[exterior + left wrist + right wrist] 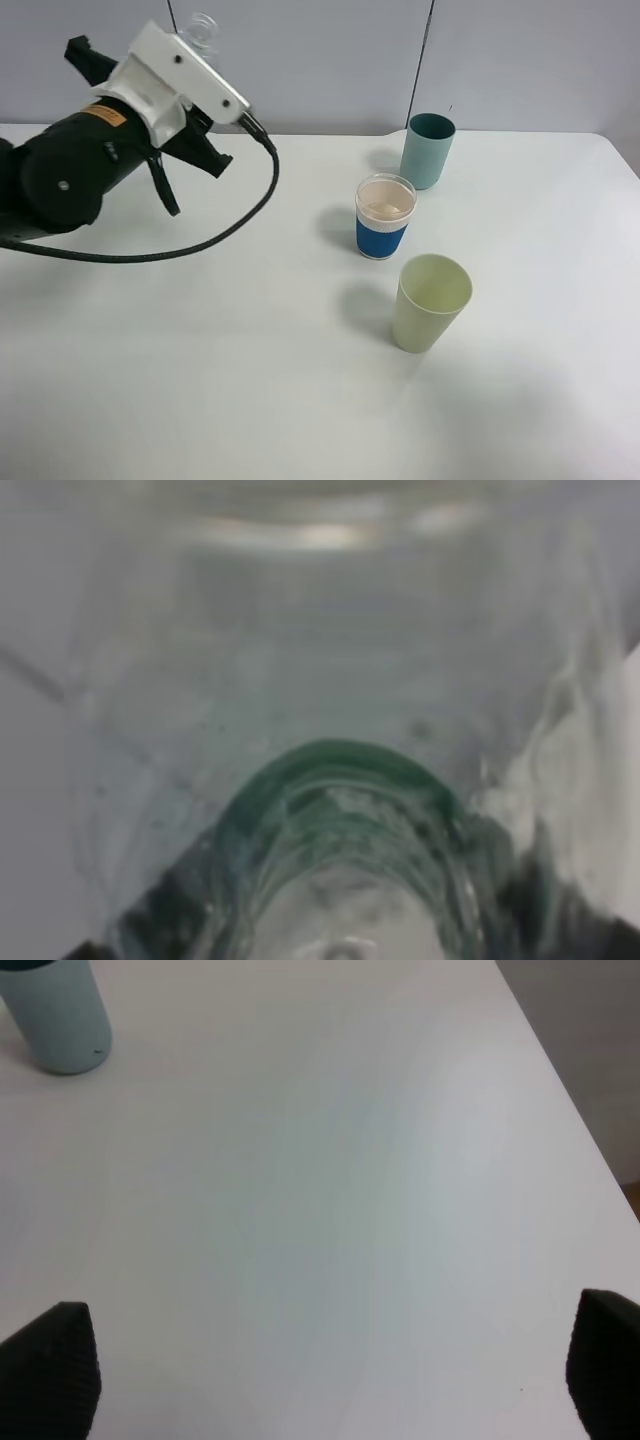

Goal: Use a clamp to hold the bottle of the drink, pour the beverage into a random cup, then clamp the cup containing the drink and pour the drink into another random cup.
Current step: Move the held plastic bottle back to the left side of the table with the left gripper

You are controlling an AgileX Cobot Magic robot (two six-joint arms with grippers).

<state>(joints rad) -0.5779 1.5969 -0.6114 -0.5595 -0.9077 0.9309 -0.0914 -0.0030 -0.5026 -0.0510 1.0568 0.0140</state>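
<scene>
Left gripper (335, 930) clamped on bottle (201, 32), well left of blue-banded cup (385, 217) | right gripper (325, 1365) spread, empty | risk: teal cup (428, 150) and pale-green cup (431, 302) flank it closely; a wide approach could topple one.

table (200, 380): bears three upright cups on its right half, in a loose row from rear to front.
rear cup (428, 150): farthest back, behind and right of the middle cup, not touching it.
middle cup (385, 216): between the other two, slightly left of both.
front cup (431, 302): nearest the front, right of the middle cup.
left arm (70, 170): over the table's left rear, well apart from the cups.
bottle (203, 30): off the table, at the left arm's end.
cable (200, 245): loops down from that end, left of the cups.
</scene>
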